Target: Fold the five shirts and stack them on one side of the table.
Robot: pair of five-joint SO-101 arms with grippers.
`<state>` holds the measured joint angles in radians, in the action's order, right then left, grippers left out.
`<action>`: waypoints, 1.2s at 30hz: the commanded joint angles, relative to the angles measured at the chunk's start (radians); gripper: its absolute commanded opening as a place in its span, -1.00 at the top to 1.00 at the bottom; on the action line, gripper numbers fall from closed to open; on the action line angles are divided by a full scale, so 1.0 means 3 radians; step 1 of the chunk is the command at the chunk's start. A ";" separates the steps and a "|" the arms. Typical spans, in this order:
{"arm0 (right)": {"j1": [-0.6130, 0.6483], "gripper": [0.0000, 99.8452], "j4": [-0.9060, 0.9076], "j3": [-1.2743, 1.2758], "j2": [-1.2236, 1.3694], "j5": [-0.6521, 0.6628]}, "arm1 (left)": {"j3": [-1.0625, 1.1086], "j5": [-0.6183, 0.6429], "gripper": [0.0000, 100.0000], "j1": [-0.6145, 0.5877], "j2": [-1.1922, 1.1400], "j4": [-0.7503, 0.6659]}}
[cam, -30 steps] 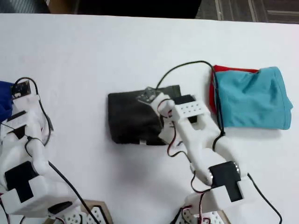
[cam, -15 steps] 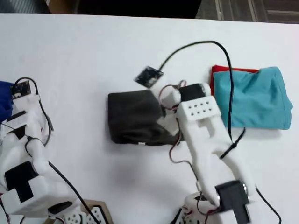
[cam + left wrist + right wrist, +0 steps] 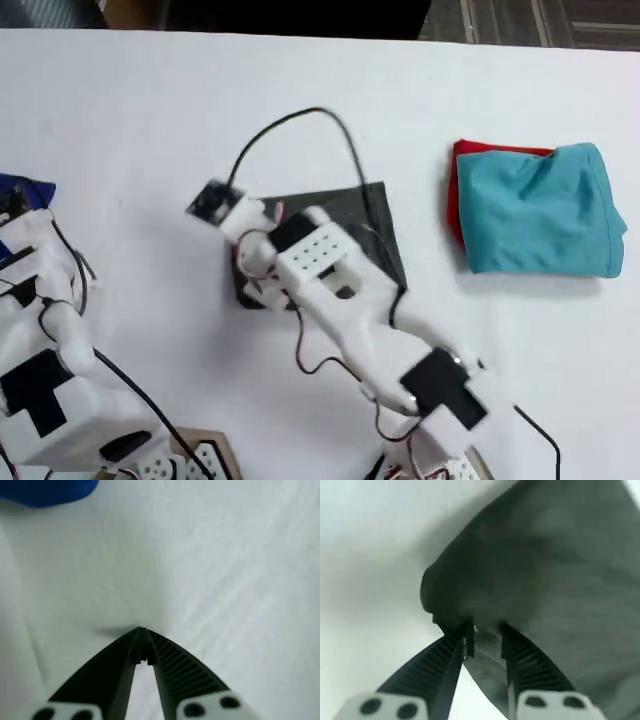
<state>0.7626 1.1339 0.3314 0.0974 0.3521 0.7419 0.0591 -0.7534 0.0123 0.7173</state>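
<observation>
A black shirt (image 3: 375, 225) lies mid-table, partly folded, its near left edge bunched. My right gripper (image 3: 252, 288) is at that left edge, its arm lying across the shirt. In the right wrist view the right gripper (image 3: 484, 641) is slightly open over the black shirt (image 3: 555, 570), with cloth showing between the fingers. A teal folded shirt (image 3: 540, 210) rests on a red one (image 3: 458, 185) at the right. A blue shirt (image 3: 20, 188) peeks out at the left edge. My left gripper (image 3: 143, 652) is shut, hovering over bare table near the blue shirt (image 3: 45, 489).
The white table (image 3: 150, 110) has open room at the back and between the black shirt and the left arm (image 3: 45, 340). A black cable (image 3: 300, 115) loops above the black shirt. The arm bases stand at the front edge.
My right arm has swung left from the black shirt's right edge to its left edge. The left arm shifted slightly left.
</observation>
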 commanded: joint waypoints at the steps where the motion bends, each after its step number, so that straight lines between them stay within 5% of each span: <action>1: 0.0074 0.78 0.0064 -0.0020 0.0074 -0.0026 | -0.0023 0.0036 0.95 -0.0082 0.0123 -0.0056; 17: -0.0059 0.95 0.0222 -0.0245 -0.0458 0.0005 | -0.0023 0.0036 0.95 -0.0026 0.0118 -0.0056; 22: -0.0703 0.75 0.0120 -0.0332 -0.0222 -0.0046 | -0.0023 0.0036 0.95 -0.0026 0.0118 -0.0056; 26: -0.1235 0.50 0.0146 -0.0557 -0.0013 -0.0726 | -0.0023 0.0036 0.95 -0.0026 0.0118 -0.0056; 36: -0.1414 0.43 0.0141 -0.0946 0.0586 -0.1018 | -0.0023 0.0036 0.95 -0.0026 0.0118 -0.0056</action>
<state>0.3606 1.1830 0.1043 0.2463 0.0545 0.7419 0.0591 -0.7610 0.0123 0.7142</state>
